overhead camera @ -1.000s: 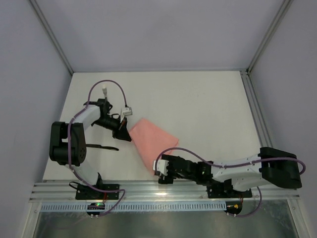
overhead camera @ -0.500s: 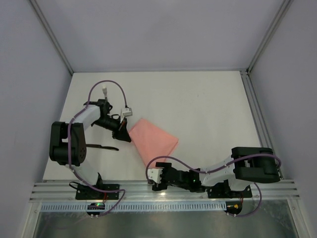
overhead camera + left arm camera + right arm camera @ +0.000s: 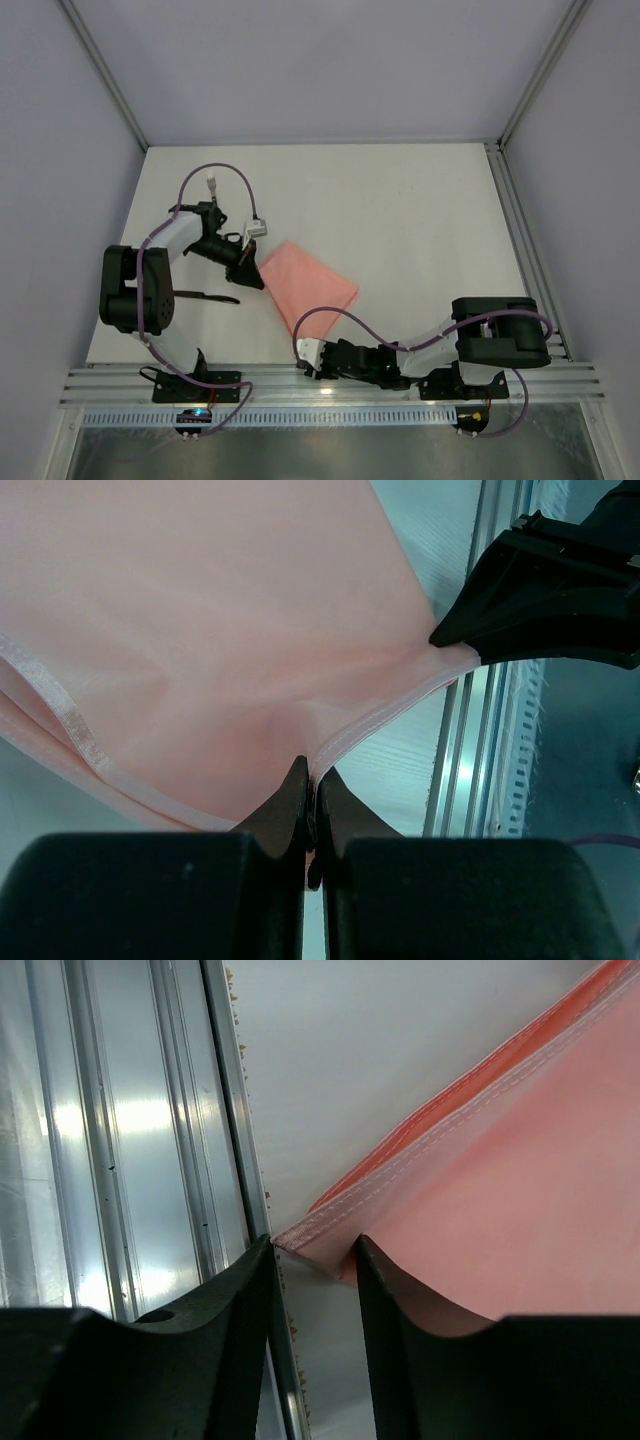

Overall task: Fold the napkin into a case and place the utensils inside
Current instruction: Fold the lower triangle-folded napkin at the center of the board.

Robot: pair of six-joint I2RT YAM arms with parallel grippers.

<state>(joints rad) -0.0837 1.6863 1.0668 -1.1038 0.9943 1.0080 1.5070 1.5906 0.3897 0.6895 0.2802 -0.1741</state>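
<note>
Right wrist view — right hand [image 3: 312,1260], fingers apart, straddles the near corner of the napkin [image 3: 520,1190] on the surface [image 3: 350,1060], left hand [image 3: 312,782] pinching its hem — fold likely starting; next, close and carry over.

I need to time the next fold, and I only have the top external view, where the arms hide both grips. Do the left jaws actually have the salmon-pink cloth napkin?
Observer: Yes. In the left wrist view the left jaws are shut on the hemmed edge of the salmon-pink cloth napkin.
Operator: And the right jaws?
Observer: They stand apart. The right wrist view shows a napkin corner lying in the gap between them, not pinched.
Operator: Where does that corner sit?
Observer: At the near edge of the white table, right beside the ribbed aluminium rail.
</note>
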